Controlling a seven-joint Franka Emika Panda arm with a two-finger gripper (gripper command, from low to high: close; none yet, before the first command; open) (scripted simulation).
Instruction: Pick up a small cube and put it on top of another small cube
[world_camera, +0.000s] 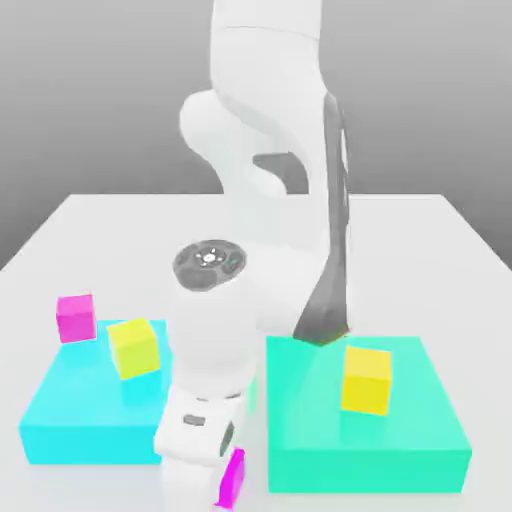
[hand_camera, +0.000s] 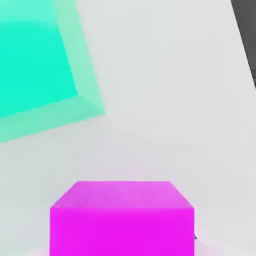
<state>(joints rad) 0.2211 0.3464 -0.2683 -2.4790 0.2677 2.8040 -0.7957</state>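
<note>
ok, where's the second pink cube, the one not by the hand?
In the exterior view it sits at the left, on the far left corner of the cyan slab, the pink cube just left of a yellow cube.

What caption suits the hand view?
A magenta cube sits close below the hand camera, a teal slab beyond.

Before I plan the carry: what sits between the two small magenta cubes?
In the exterior view, the robot's white wrist and a corner of the cyan slab lie between the far magenta cube and the near one.
</note>
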